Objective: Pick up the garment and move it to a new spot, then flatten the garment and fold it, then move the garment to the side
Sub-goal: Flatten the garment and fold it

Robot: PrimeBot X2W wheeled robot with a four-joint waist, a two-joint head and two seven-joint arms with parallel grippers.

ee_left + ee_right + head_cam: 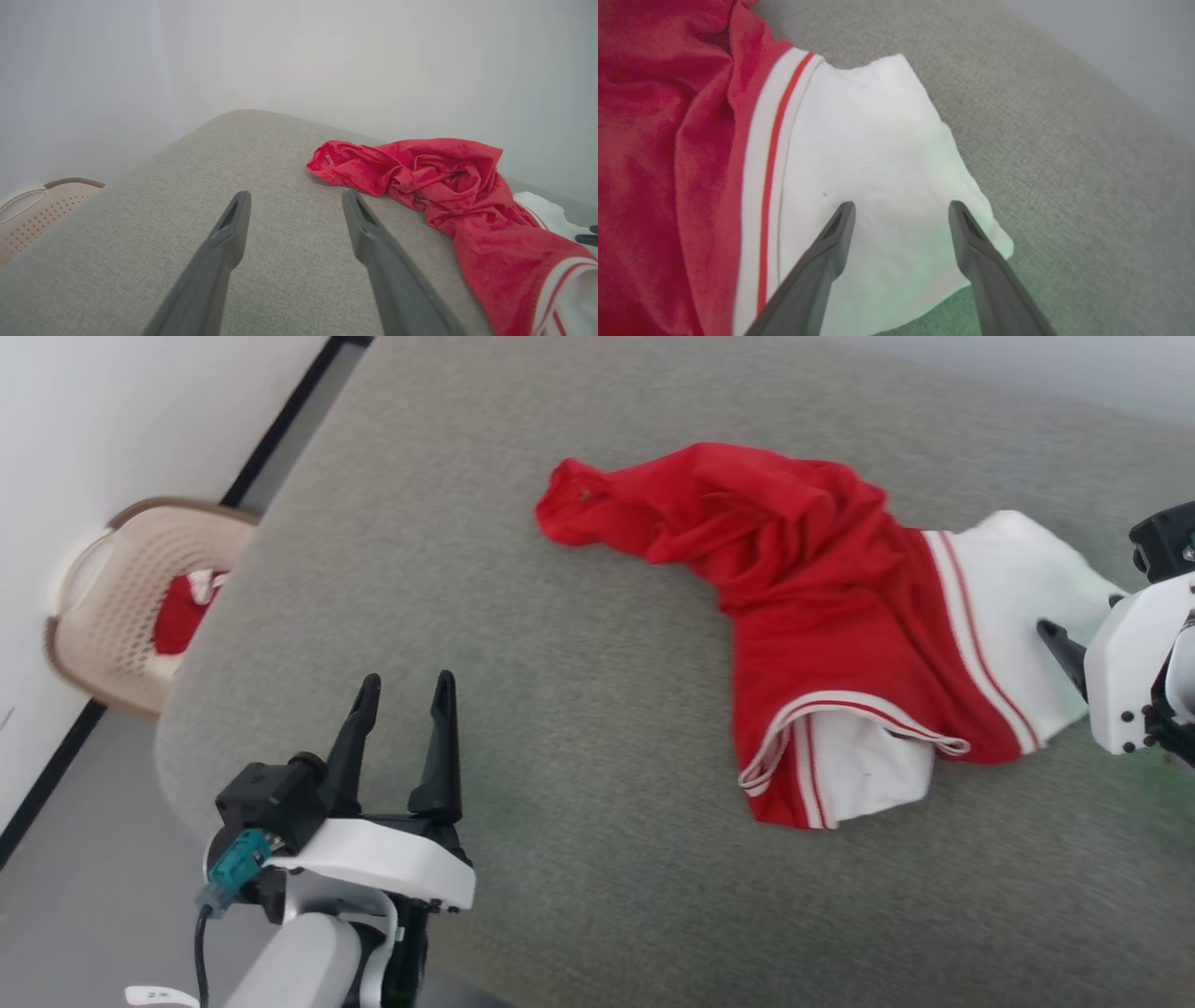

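The garment (pixel 812 607), a red T-shirt with white sleeves and striped seams, lies crumpled on the grey padded surface (pixel 560 709), right of centre. My left gripper (pixel 403 695) hovers open over bare surface at the lower left, well apart from the shirt. In the left wrist view its open fingers (pixel 294 200) point past the red cloth (pixel 444 186) on the right. My right gripper (pixel 901 210) stands open just above the white sleeve (pixel 868 154), nothing pinched between its fingers. In the head view one dark right fingertip (pixel 1060 644) sits at the sleeve's (pixel 1018 607) edge.
A beige perforated basket (pixel 103 607) stands on the floor at the far left by the white wall, with a red and white cloth (pixel 187 607) inside. The surface's rounded edge runs close to my left arm.
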